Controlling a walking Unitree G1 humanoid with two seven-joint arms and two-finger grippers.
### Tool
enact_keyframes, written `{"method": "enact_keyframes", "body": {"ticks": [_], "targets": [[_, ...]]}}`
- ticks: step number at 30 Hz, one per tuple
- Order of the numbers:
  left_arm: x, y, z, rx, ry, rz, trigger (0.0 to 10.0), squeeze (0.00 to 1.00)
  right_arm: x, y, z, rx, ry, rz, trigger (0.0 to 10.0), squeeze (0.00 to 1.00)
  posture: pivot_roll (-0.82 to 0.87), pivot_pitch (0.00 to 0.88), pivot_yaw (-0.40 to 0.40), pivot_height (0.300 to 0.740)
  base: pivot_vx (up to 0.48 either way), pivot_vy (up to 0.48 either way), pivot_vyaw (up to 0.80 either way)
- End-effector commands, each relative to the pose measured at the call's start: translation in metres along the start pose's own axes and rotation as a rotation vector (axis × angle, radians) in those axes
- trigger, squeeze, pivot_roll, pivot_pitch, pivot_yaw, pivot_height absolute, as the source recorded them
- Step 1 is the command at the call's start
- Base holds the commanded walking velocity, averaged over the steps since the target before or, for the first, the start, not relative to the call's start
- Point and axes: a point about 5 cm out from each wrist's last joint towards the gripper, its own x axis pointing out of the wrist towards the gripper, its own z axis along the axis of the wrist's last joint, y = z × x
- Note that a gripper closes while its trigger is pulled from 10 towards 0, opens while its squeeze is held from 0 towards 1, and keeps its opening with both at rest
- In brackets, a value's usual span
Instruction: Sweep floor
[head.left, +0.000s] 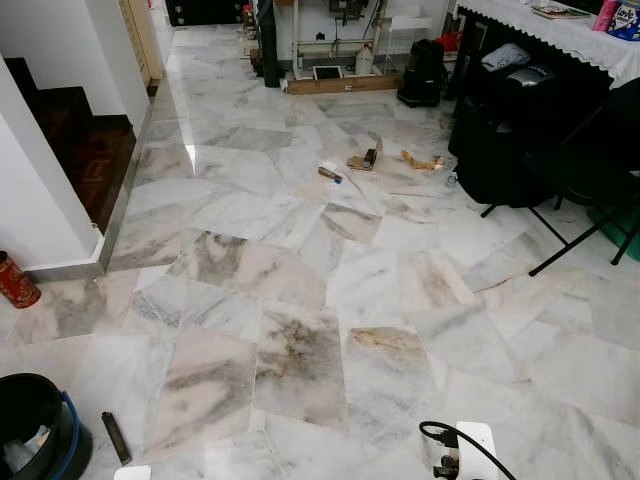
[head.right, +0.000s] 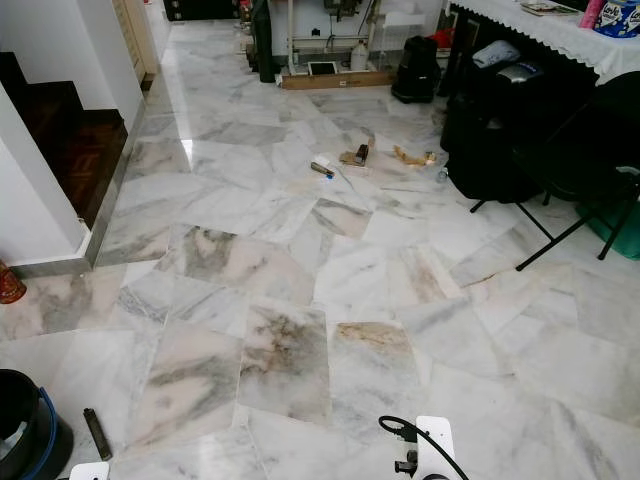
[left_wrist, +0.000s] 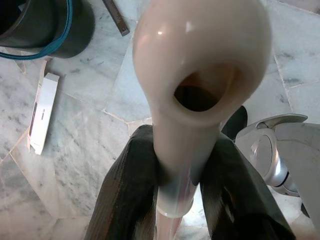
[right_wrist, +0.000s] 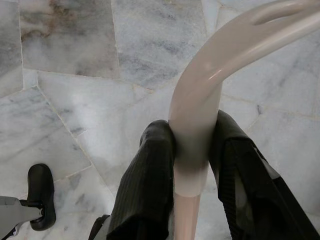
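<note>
My left gripper (left_wrist: 180, 146) is shut on a glossy cream handle (left_wrist: 200, 60) whose rounded end has a hanging hole. My right gripper (right_wrist: 192, 134) is shut on a second cream handle (right_wrist: 200, 95) that bends away to one side; what either handle leads to is hidden. Litter lies on the marble floor (head.left: 300, 300) some way ahead: a small dark and white piece (head.left: 330, 172), brown scraps (head.left: 364, 159) and a torn tan strip (head.left: 420, 160). A white part of my right arm with a black cable (head.left: 465, 445) shows at the picture's lower edge.
A black bucket with a blue rim (head.left: 35, 435) stands at my near left, with a dark stick (head.left: 116, 437) and a flat white box (left_wrist: 42, 112) beside it. A red can (head.left: 15, 280) and stairs (head.left: 80, 140) lie left. Black chair legs (head.left: 570, 235) and dark bags (head.left: 500, 150) crowd the right.
</note>
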Motion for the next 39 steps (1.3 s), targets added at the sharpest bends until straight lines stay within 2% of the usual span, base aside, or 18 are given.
{"method": "enact_keyframes", "body": {"ticks": [1,26,30,34,39], "targets": [[-0.01,-0.017,-0.019,-0.277,-0.094,-0.032,10.0,0.0,0.003,0.06,0.06,0.005,-0.099,0.33,10.0,0.0,0.19,0.0,-0.181,0.74,0.0,0.0,0.0],[-0.01,-0.016,-0.02,-0.287,-0.094,-0.025,10.0,0.0,0.003,0.06,0.059,0.01,-0.092,0.329,10.0,0.0,0.19,0.0,-0.18,0.74,0.0,0.0,0.0],[-0.01,0.003,-0.019,-0.318,-0.122,-0.011,10.0,0.0,0.001,0.077,0.064,0.016,-0.123,0.36,10.0,0.0,0.21,0.0,-0.153,0.74,0.0,0.0,0.0],[-0.009,0.012,-0.018,-0.321,-0.111,-0.004,10.0,0.0,0.001,0.078,0.066,0.002,-0.129,0.365,10.0,0.0,0.2,0.0,-0.151,0.74,0.0,0.0,0.0],[-0.008,0.01,-0.015,-0.322,-0.111,-0.009,10.0,0.0,0.002,0.072,0.072,0.0,-0.141,0.352,10.0,0.0,0.19,0.0,-0.153,0.74,0.0,0.0,0.0]]}}
